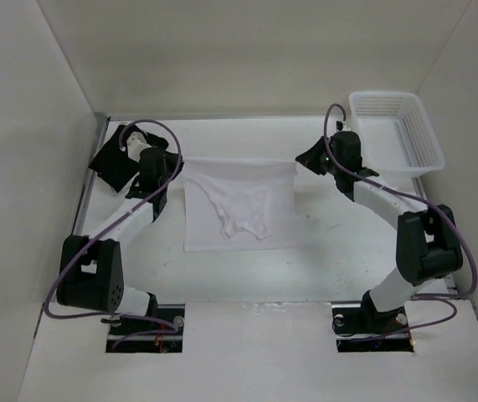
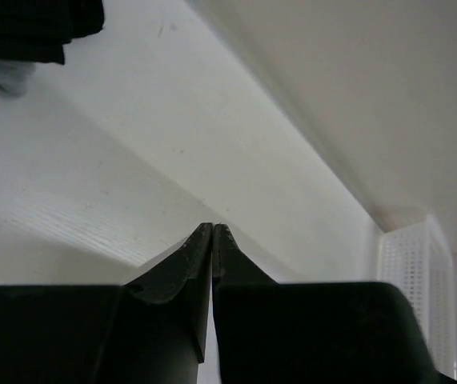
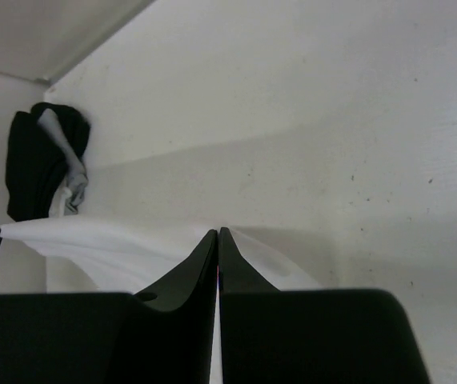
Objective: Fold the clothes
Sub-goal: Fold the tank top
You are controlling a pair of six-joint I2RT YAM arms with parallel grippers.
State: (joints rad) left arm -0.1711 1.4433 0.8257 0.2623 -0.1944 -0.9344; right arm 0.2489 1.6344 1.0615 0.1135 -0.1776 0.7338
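The left gripper (image 1: 177,171) has its fingers pressed together on the far left corner of the shirt (image 1: 239,209). The right gripper (image 1: 300,161) is likewise clamped shut on the far right corner, where its wrist camera shows white fabric spreading from both sides of the tips. Between the two arms the shirt's far edge runs in a straight line, taut. The rest of the garment lies on the table (image 1: 339,243) in a rough rectangle, its middle bunched into loose wrinkles. It sits mid-table, between the arms and slightly left of centre. A black pile (image 1: 109,163) lies just behind the left gripper at the table's far left corner. Well apart from both, a basket (image 1: 425,126) stands at the far right corner, beyond the right arm.
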